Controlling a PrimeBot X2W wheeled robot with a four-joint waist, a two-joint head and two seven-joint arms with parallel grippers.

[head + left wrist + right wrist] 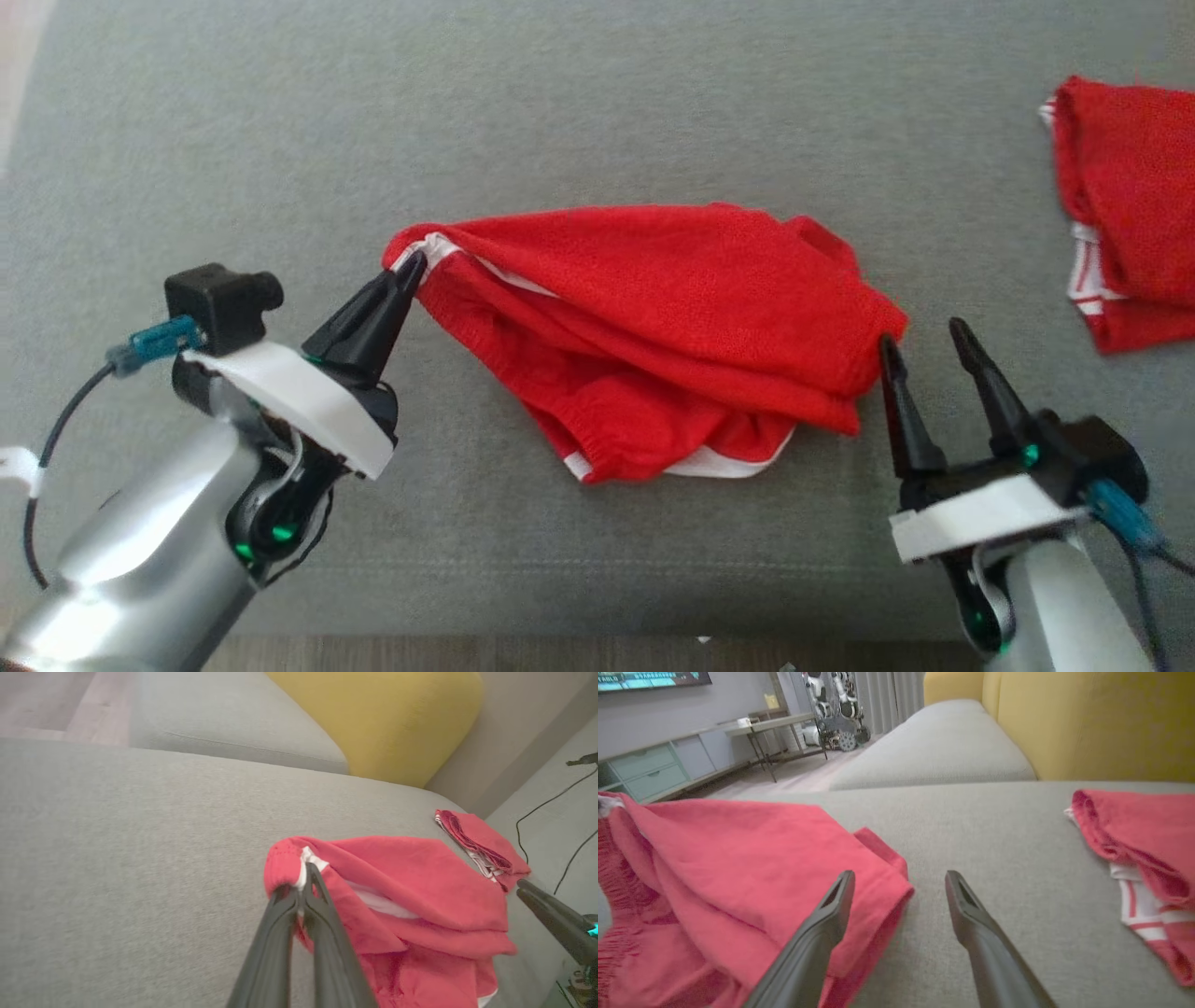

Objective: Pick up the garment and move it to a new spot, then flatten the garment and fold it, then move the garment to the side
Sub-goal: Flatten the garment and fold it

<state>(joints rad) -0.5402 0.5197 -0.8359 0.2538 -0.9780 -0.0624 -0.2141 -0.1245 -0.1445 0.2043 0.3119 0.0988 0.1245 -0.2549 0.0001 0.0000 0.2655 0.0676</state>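
Red garment (653,308) lies long axis left-right; L end effector (411,267) pinches its corner, R end effector (921,336) wide.

Garment (653,317) mid sofa seat (280,140), left gripper (411,269) at its left corner, right gripper (922,334) just beside its right end; second garment (1130,205) at the seat's far right edge

The left gripper (411,271) pinches a corner of the red garment (653,317) on the grey cushion (373,112), the right gripper (921,336) is open beside its other end, and another red cloth (1134,205) lies apart.
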